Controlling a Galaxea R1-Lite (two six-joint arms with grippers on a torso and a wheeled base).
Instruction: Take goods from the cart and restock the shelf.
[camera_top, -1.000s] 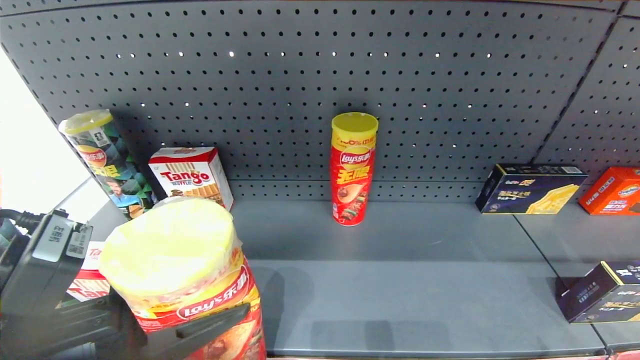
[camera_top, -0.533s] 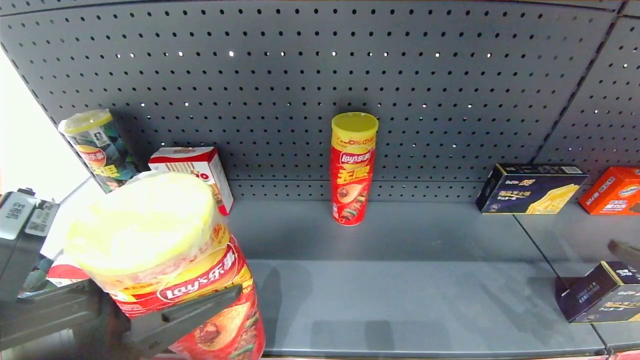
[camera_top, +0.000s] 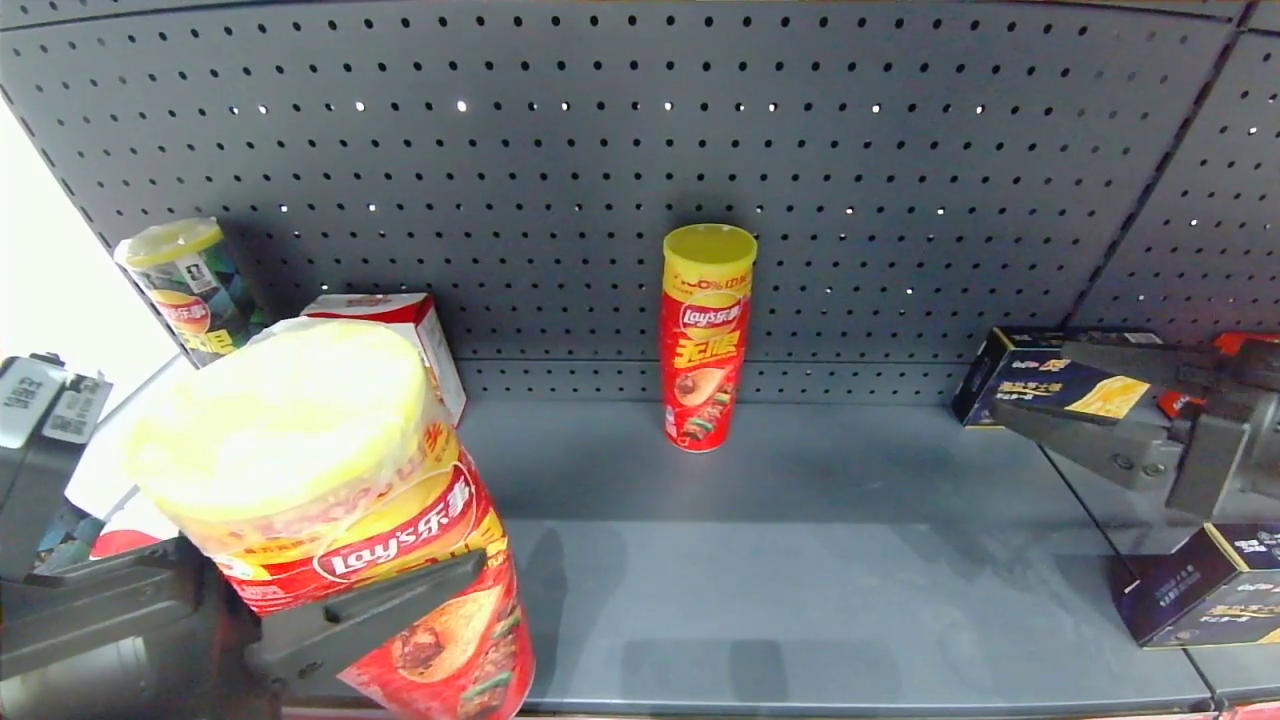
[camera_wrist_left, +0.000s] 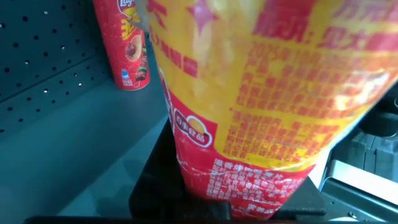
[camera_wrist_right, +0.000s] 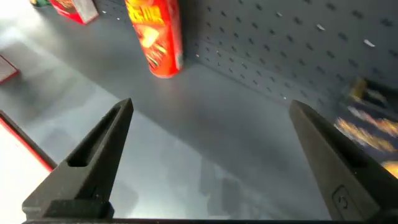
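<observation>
Red lidded chip can (camera_top: 330, 470) in left tool (camera_top: 320, 610).

Shelf (camera_top: 800, 580): matt grey painted metal, perforated back panel (camera_top: 600, 150). Chip can (camera_top: 420, 550) in left fingers (camera_top: 380, 612): glossy print, plastic lid (camera_top: 290, 420).

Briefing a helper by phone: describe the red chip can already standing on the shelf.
On the grey shelf, midway along its pegboard back wall, a chip can stands upright, alone. It is red with a yellow lid, unlike the dark can far left, and nothing holds it.
</observation>
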